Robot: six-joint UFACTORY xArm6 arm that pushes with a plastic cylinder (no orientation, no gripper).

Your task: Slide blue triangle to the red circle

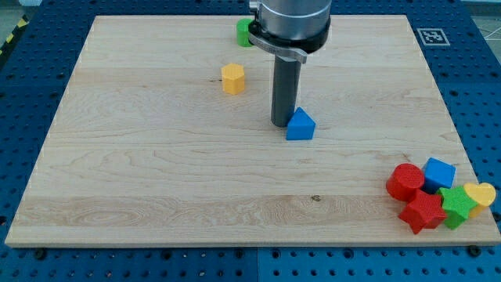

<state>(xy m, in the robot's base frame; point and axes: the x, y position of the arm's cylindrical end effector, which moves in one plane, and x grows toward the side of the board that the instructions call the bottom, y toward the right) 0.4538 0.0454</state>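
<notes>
The blue triangle (300,124) lies on the wooden board a little right of the view's centre. My tip (282,123) stands right against its left side, touching or nearly touching it. The red circle (405,182) lies at the view's lower right, at the left end of a cluster of blocks, well apart from the blue triangle.
Next to the red circle lie a blue cube (438,174), a green star (456,205), a red star (423,211) and a yellow heart (481,193). A yellow hexagon (232,78) lies up left. A green block (244,32) is partly hidden behind the arm at the top.
</notes>
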